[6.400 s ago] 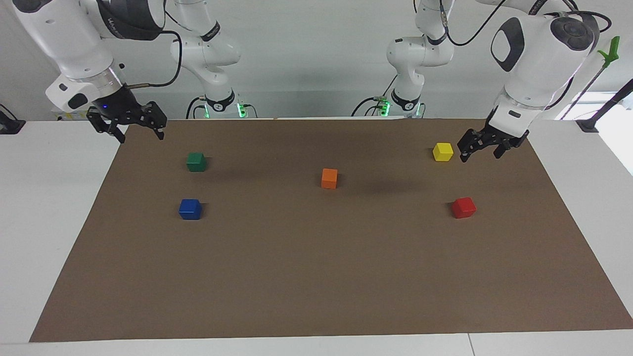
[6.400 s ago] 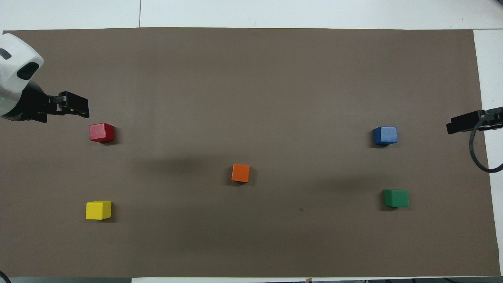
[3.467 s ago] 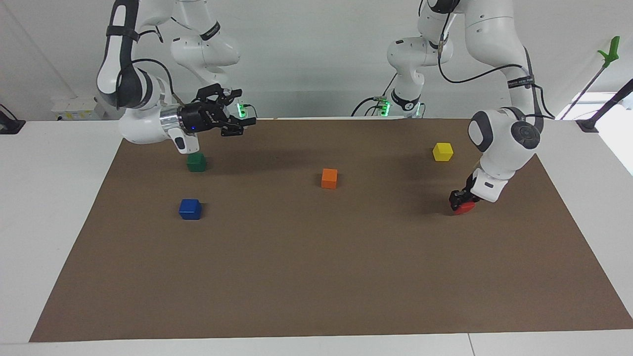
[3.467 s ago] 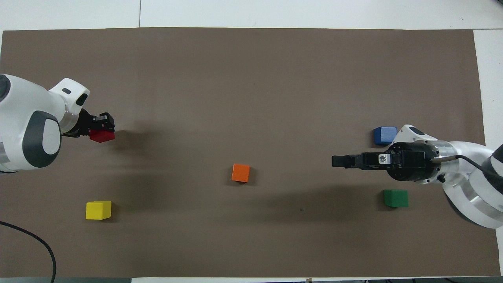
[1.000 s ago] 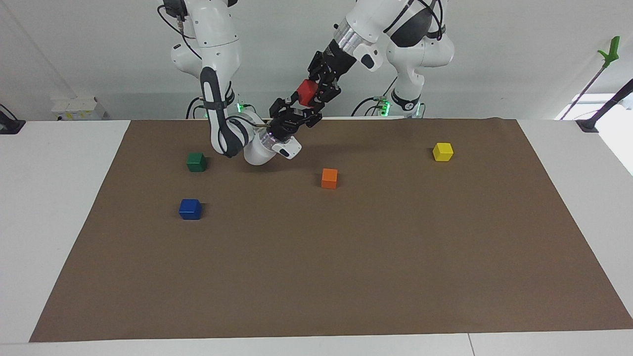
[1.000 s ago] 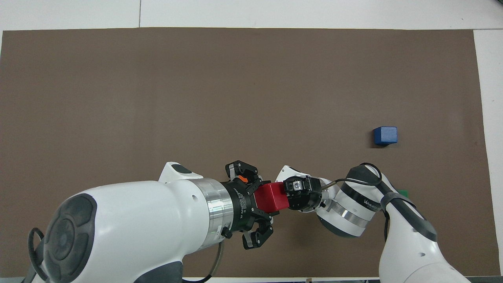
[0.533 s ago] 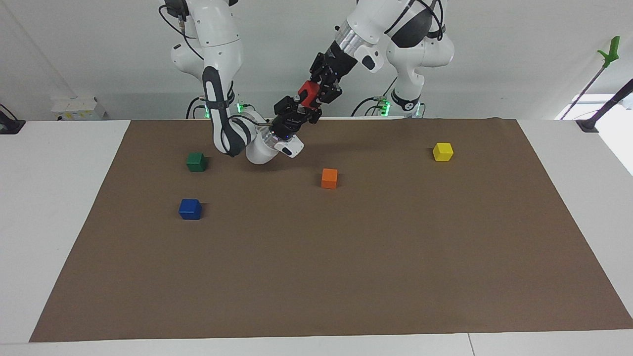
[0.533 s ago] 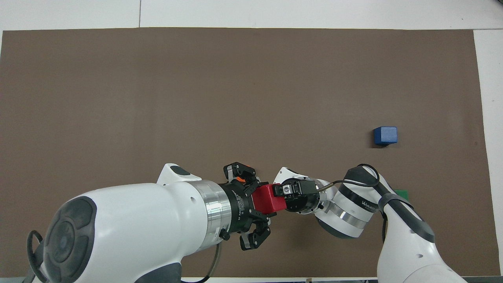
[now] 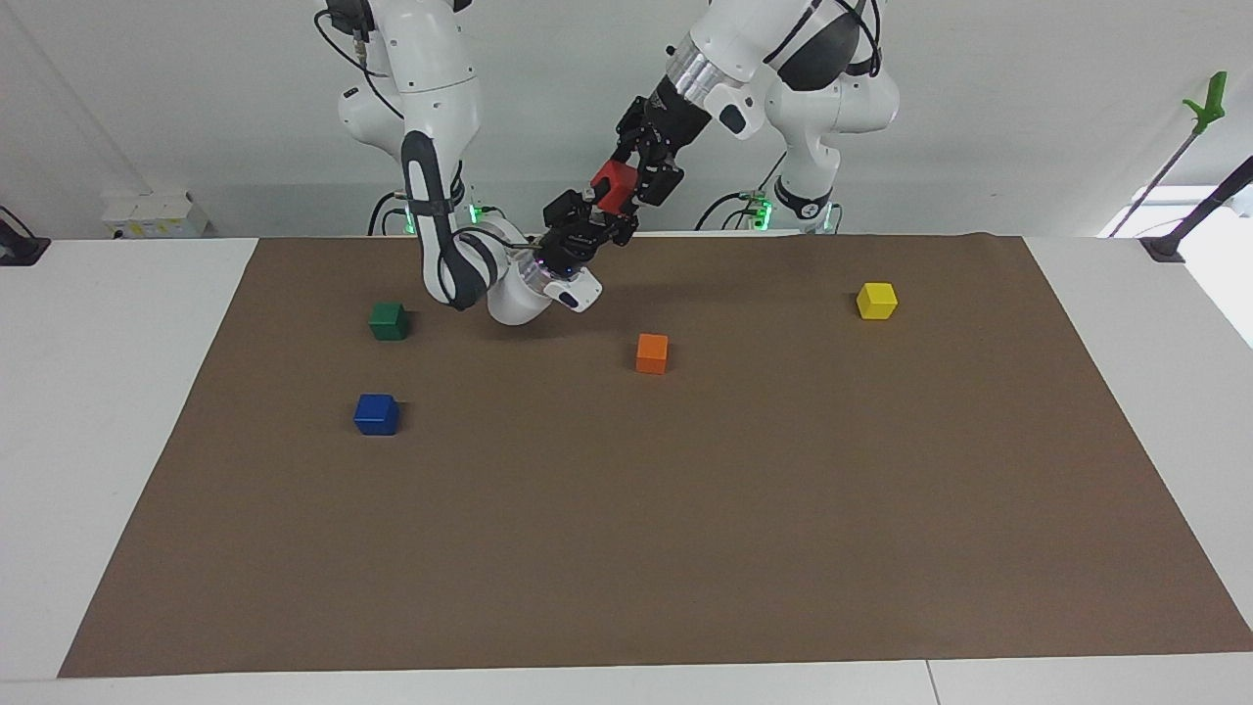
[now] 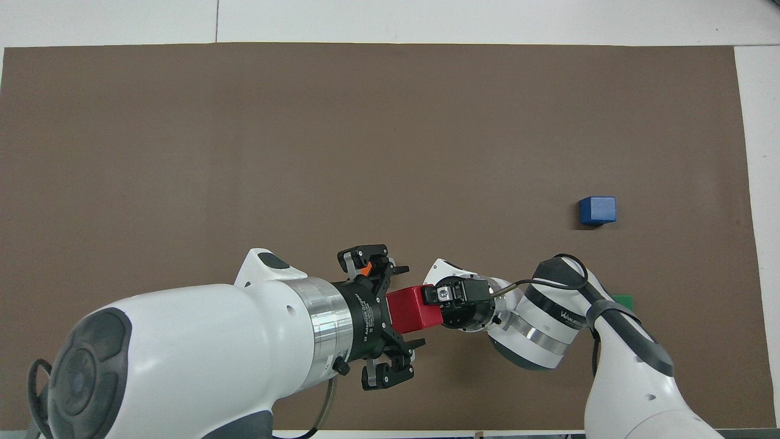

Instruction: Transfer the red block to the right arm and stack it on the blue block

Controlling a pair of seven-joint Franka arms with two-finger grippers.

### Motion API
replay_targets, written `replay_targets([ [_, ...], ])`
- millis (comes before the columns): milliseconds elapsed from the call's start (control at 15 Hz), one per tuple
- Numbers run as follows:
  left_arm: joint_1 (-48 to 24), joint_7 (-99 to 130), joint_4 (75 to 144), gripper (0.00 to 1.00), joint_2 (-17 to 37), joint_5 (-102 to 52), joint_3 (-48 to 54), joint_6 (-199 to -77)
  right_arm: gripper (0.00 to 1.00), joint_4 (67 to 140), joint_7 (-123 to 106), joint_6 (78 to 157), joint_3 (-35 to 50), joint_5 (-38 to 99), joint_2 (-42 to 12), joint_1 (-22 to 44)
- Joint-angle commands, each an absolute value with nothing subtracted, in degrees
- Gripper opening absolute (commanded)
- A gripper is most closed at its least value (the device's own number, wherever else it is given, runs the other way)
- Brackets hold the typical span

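Both tools meet in the air above the middle part of the brown mat [image 9: 685, 509], with the red block [image 9: 614, 186] between them, so you can read the handover from there. Your right tool [image 9: 599, 217] reaches up from below with its fingers closed on the red block [image 10: 413, 309], and in the overhead view its black head sits against the block's side toward the right arm's end of the desk [image 9: 117, 411]. Your left tool [image 9: 638, 176] comes down at a slant from above with its fingers spread wide on either side of the block, no longer pinching it; in the overhead view those fingers [image 10: 390, 366] stand clear of the block's faces. Taking the orange block [image 9: 652, 352] near the middle of the mat as your landmark, the red block hangs raised over the mat on the robots' side of it. The blue block [image 9: 376, 414] lies on the mat toward the right arm's end from the orange block and a little farther from the robots. The green block [image 9: 388, 320] sits nearer the robots than the blue one, and the yellow block [image 9: 876, 300] lies toward the left arm's end.
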State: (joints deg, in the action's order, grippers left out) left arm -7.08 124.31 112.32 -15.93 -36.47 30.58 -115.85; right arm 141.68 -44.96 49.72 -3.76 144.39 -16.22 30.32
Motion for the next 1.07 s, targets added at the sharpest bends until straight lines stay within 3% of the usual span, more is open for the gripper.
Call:
replay_targets([
  [0, -6.77, 116.93, 111.98, 1.0, -18.89, -35.51, 26.39, -110.24, 0.0, 141.68, -44.92, 50.8, -3.69, 145.63, -15.56, 30.5],
  [333, -5.89, 95.77, 111.71, 1.0, -19.51, -32.72, 17.42, -104.07, 0.0, 140.81, -41.93, 56.06, -3.78, 140.3, -12.14, 26.73],
  [667, 3.66, 59.41, 111.62, 1.0, -19.25, -18.73, 16.7, -99.85, 0.0, 139.49, -37.27, 59.67, -3.95, 130.97, -8.71, 20.49],
  [1000, 8.25, 25.28, 110.75, 1.0, -14.96, -5.9, 16.61, -99.84, 0.0, 138.08, -29.56, 70.9, -3.96, 117.88, -0.02, 12.58],
])
